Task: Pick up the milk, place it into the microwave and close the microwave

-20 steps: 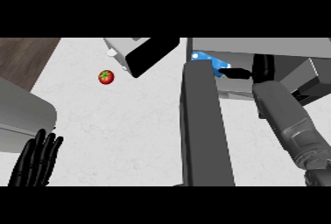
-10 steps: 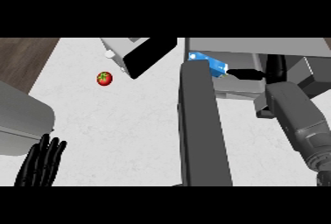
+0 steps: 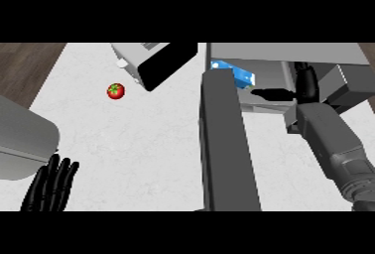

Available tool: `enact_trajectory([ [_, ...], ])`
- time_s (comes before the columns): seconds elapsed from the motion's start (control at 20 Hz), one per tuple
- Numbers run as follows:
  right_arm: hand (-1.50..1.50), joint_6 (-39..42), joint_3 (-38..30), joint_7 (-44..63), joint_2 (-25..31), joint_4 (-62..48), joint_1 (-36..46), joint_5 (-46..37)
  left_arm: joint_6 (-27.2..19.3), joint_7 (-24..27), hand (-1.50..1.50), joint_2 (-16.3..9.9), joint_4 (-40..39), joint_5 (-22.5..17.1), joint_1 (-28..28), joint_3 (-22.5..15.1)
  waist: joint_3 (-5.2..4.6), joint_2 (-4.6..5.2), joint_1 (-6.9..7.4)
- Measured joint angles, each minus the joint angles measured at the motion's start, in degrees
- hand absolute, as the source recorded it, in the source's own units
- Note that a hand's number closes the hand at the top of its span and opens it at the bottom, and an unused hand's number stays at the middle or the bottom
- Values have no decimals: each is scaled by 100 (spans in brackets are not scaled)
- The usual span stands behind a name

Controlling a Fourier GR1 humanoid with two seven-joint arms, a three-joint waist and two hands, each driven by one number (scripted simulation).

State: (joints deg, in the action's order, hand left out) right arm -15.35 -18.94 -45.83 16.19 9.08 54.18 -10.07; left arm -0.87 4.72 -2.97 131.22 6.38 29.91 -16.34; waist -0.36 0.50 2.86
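Note:
The milk point(image 3: 233, 72), a blue carton, lies inside the open microwave point(image 3: 278, 52) at the upper right, near its left wall. My right hand point(image 3: 302, 85) is just to the right of the carton at the microwave's mouth, open, its thumb stretched towards the carton and holding nothing. The microwave's door point(image 3: 223, 149) stands open, seen edge-on as a long grey slab running down the middle of the view, left of my right forearm. My left hand point(image 3: 51, 184) rests open at the lower left with its fingers up.
A red tomato point(image 3: 116, 91) lies on the white counter point(image 3: 147, 144) at the upper left. A grey appliance with a black face point(image 3: 157, 62) stands at the back, and a large grey body point(image 3: 22, 139) fills the left edge.
My right hand has drawn back to the right, away from the milk, which stays in the microwave. The left hand has drifted slightly right.

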Motion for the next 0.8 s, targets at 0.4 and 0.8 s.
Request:
enact_trajectory([
  [0.4,-150,630,62,-156,-246,148,-506,70,-65,-5,-150,52,-70,49,-43,-89,-23,-77,-99],
  [0.8,-150,1114,145,-362,-513,358,-1292,165,-122,-39,-150,42,-131,73,-66,-67,-1,-101,-190],
])
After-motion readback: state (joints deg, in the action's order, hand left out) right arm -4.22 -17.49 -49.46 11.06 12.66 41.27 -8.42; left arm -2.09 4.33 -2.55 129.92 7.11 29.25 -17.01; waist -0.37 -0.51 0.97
